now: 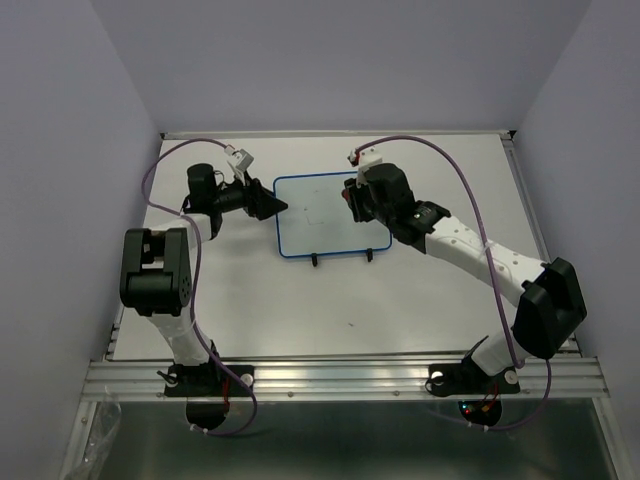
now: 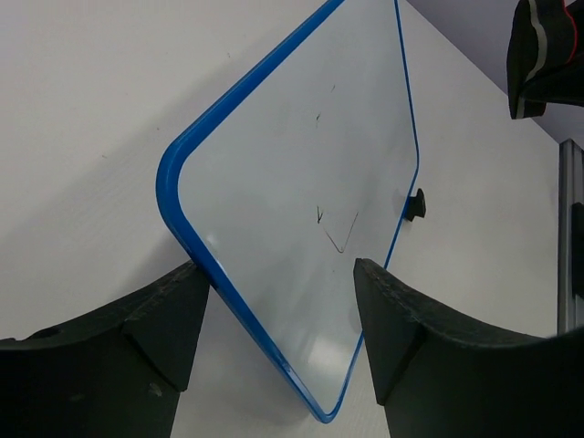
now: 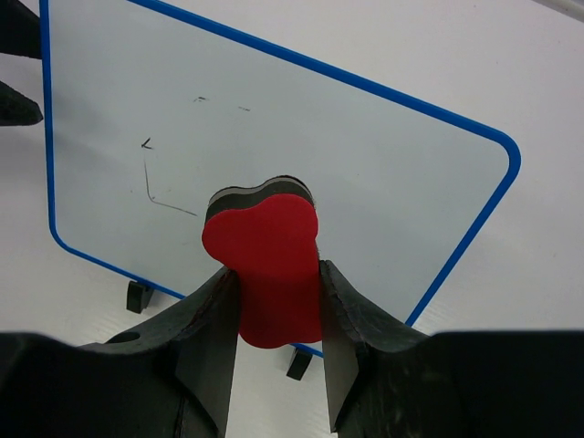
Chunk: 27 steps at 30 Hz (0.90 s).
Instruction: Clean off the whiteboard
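Observation:
The whiteboard (image 1: 330,215) stands tilted mid-table, blue-rimmed, with two black feet at its near edge. Thin black marker lines (image 3: 151,182) remain on it, also visible as marker lines (image 2: 338,233) in the left wrist view. My left gripper (image 1: 278,207) is at the whiteboard's (image 2: 301,164) left edge. Its jaws stand apart, one finger (image 2: 173,310) against the blue rim and the other over the white surface. My right gripper (image 3: 274,274) is shut on a red eraser (image 3: 265,246). It holds the eraser over the right part of the whiteboard (image 3: 383,155).
Pale walls close in the white table (image 1: 300,300) at the back and both sides. A metal rail (image 1: 340,375) runs along the near edge by the arm bases. The right gripper (image 2: 543,55) shows at the top right of the left wrist view.

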{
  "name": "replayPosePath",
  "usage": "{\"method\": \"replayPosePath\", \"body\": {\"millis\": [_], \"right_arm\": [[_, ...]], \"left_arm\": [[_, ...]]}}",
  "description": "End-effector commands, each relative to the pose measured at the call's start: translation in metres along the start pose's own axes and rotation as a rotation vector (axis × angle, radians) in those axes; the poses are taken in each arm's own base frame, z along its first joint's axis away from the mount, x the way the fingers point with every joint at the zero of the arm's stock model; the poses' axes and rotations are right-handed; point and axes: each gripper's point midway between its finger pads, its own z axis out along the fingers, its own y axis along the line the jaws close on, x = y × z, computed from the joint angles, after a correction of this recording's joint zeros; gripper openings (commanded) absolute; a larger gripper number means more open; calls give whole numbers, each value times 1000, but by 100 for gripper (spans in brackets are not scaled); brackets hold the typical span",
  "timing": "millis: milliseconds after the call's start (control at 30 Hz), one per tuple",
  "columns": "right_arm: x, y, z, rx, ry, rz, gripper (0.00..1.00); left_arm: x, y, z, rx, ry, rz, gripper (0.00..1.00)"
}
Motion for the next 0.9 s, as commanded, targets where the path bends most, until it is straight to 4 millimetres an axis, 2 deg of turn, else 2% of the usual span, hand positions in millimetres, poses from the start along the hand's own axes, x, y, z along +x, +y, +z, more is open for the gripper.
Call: {"method": "replayPosePath", "body": {"millis": [0,67,200,267,367,400,667,833,867], "right_arm": [[-25,3,-1,-20,-71,13,1],[-23,3,-1,-23,-66,15,1],[-23,5,-1,-35,-64,11,1],[-21,7,0,-47,-62,4,1],[-19,9,3,-53,-54,-2,1],[-18,9,5,-54,-51,-4,1],[-16,18,14,-101,-39,-58,1],[-15,20,25,-105,-44,-98,1],[-17,25,26,-113,-49,-108,1]], "left_arm": [[-14,-12,1,79,-10,81,73],[-11,-12,1,89,-5,83,67],[-6,-12,3,118,5,76,66],[-6,-11,4,124,7,71,56],[-3,-9,3,118,11,66,53],[-3,-9,3,116,11,66,48],[3,-9,3,129,27,67,42],[4,-8,1,117,35,117,42],[5,-8,1,116,38,119,42]]}}
